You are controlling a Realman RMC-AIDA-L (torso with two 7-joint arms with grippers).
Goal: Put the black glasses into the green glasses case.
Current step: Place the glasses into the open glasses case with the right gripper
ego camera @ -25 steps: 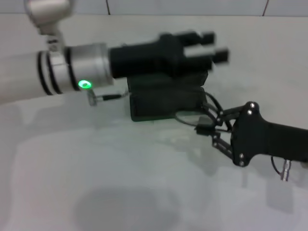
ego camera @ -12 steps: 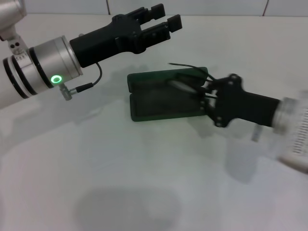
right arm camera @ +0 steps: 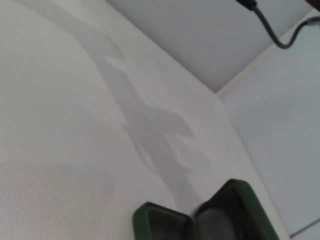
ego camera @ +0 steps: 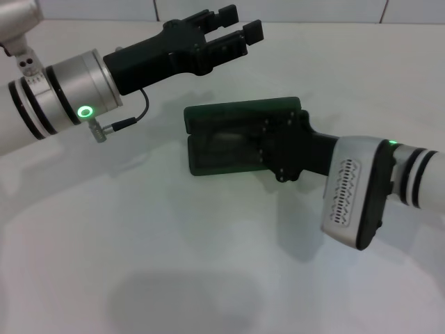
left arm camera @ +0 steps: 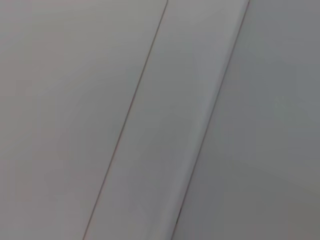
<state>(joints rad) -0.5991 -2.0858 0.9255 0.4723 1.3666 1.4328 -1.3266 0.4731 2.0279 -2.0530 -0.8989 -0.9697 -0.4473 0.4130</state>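
Since half a second ago our right gripper (ego camera: 268, 142) is dipping deeper over the open case (ego camera: 222, 115); its fingers and the glasses are hidden there. We are easing down level. Left gripper (ego camera: 236, 28), open and empty, is hovering behind the case.

green glasses case (ego camera: 229, 136): dark green hard shell, matt; lining matt dark grey in the right wrist view (right arm camera: 235, 210).
left gripper (ego camera: 236, 28): black matt plastic, upper middle of the head view.
left arm wrist (ego camera: 66, 97): brushed silvery metal ring, slight sheen, glossy white casing behind it.
right gripper (ego camera: 278, 149): black matt plastic body with small bright screw heads.
right arm casing (ego camera: 351, 202): smooth white plastic, perforated panel.
table (ego camera: 174, 264): white, smooth, faintly reflective.
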